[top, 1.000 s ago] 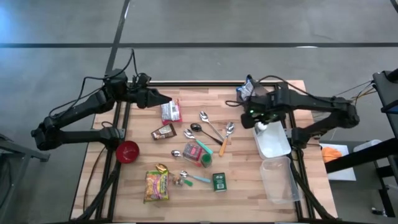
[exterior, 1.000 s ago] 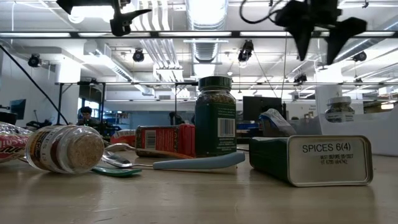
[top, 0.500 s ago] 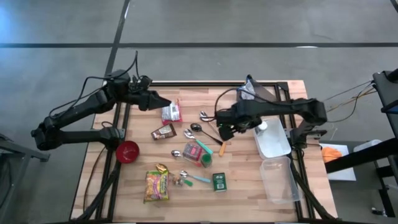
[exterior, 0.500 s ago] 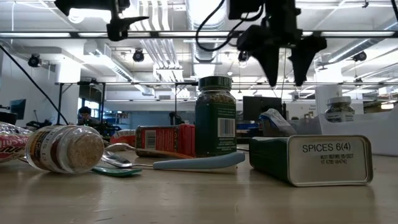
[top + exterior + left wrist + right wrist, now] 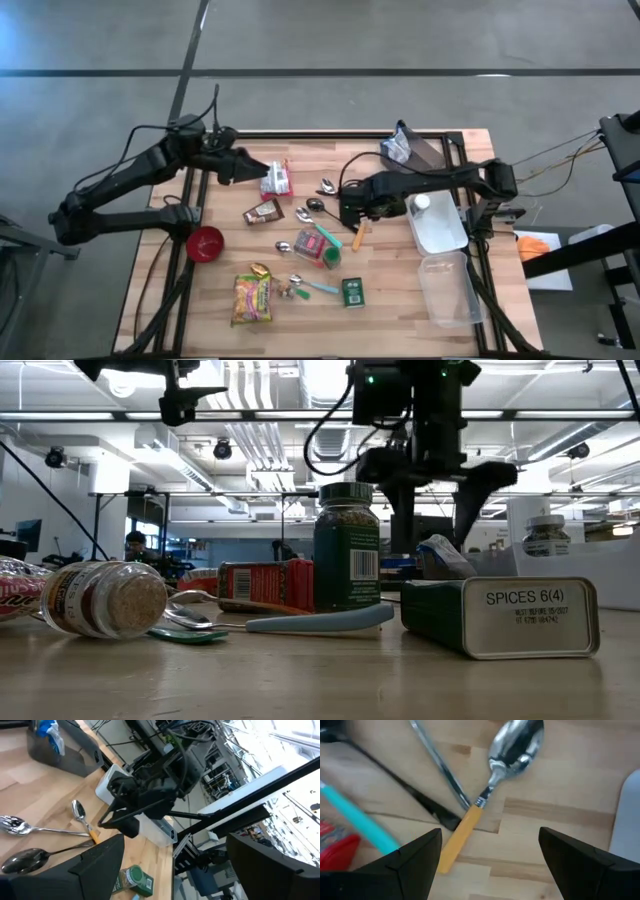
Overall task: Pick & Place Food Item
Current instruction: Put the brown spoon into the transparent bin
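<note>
Food items lie on the wooden table: a red-and-white packet (image 5: 275,180), a brown packet (image 5: 263,211), a yellow noodle packet (image 5: 252,297), a green jar (image 5: 328,252) and a green spice tin (image 5: 352,291). My right gripper (image 5: 352,207) hangs open, pointing down, low over an orange-handled spoon (image 5: 470,820); its fingers stand on either side of the handle without touching it. In the low view my right gripper (image 5: 437,500) hangs behind the jar (image 5: 346,550). My left gripper (image 5: 252,167) hovers open above the table's far left, beside the red-and-white packet.
Several spoons (image 5: 335,200) lie mid-table under and around my right gripper. A red bowl (image 5: 205,243) sits at the left edge. A white container (image 5: 437,225) and a clear one (image 5: 450,290) stand at the right edge. A tipped spice jar (image 5: 100,598) lies near the front.
My right gripper has swung from above the white container toward the table's left and come down over the spoons, staying open.
</note>
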